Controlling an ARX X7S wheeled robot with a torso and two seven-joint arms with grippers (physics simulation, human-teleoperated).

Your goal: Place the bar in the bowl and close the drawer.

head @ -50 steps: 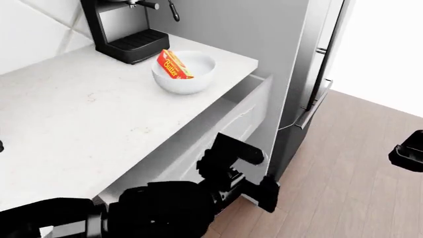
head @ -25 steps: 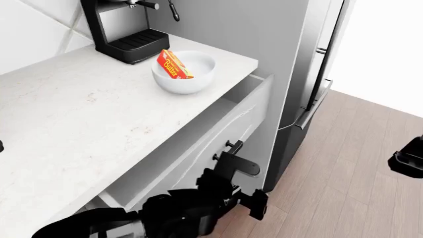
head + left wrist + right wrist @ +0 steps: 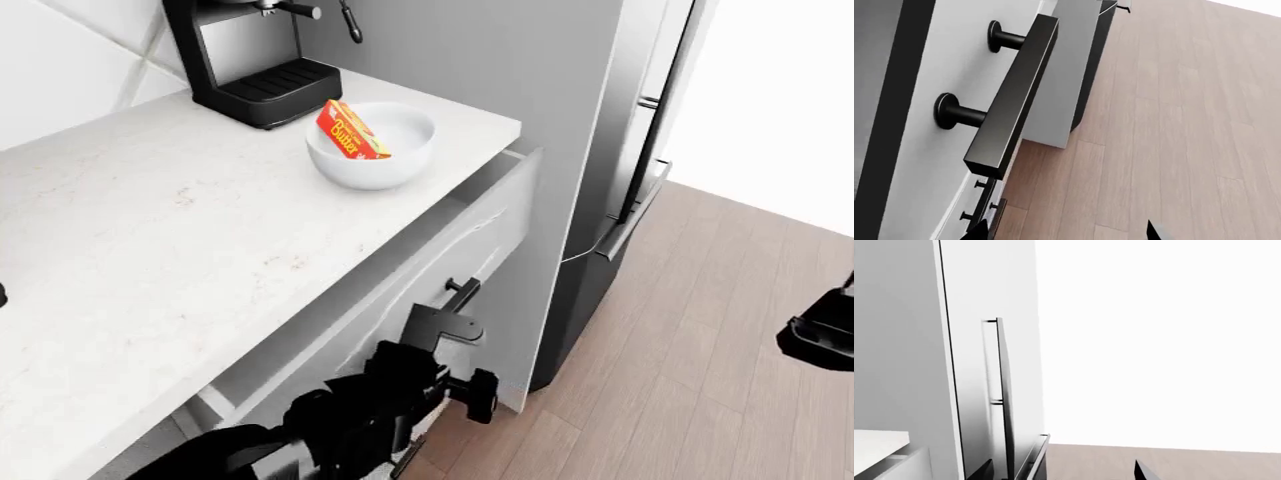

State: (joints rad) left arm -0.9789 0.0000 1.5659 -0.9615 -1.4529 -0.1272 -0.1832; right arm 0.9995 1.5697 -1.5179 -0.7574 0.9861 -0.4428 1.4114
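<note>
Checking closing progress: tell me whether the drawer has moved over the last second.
Yes. The drawer has slid inward toward the counter; its front sticks out less past the counter edge than before, with the left end effector against it.

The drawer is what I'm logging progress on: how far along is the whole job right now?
Done: the bar sits in the bowl on the counter. In hand: the left gripper is at the front of the drawer, beside its black handle. Left: the drawer stands out slightly from the counter edge, so it needs a final push shut.
</note>
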